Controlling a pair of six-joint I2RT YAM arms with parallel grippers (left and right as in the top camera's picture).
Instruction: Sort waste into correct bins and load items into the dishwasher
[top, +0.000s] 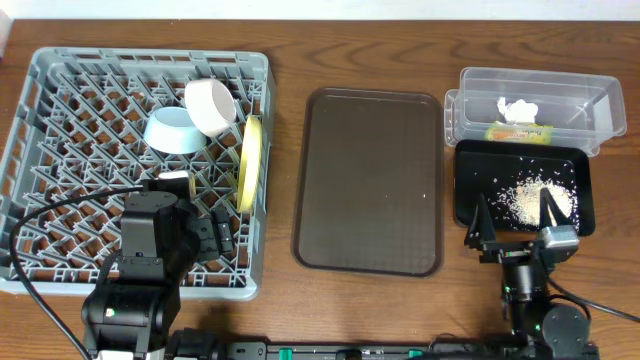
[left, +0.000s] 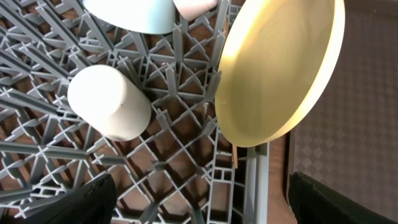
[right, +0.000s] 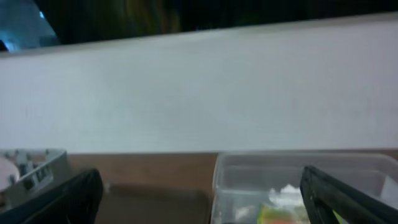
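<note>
The dishwasher is the grey peg rack at left. In it lie a white bowl, a light blue bowl, a small white cup and a yellow plate standing on edge by the right wall. My left gripper hovers open over the rack's near right part, holding nothing; its view shows the plate and cup ahead. The clear tub holds a napkin and wrapper. Rice scraps lie in the black tray. My right gripper stands open and empty at that tray's near edge.
A large dark brown serving tray lies between the rack and the bins. The right wrist view looks level across the table at the clear tub, the rack's corner and a pale wall behind. Cables run by the left arm.
</note>
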